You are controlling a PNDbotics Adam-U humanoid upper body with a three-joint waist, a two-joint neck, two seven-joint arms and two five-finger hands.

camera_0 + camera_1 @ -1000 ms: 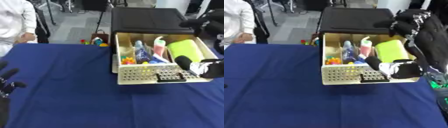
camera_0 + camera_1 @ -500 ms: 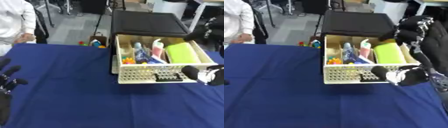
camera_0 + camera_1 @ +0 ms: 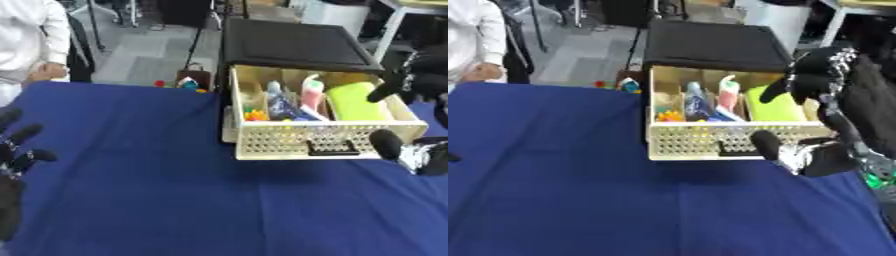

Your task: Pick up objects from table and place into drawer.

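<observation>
The right hand sits at the drawer's right end, a finger reaching over it from above and the thumb at its front. The drawer, cream with a perforated front and a dark handle, stands pulled out from a black cabinet. Inside lie a yellow-green flat object at the right, a pink tube and a clear bottle in the middle, and small orange and yellow pieces at the left. The left hand rests at the lower left edge, fingers straight and apart, holding nothing.
</observation>
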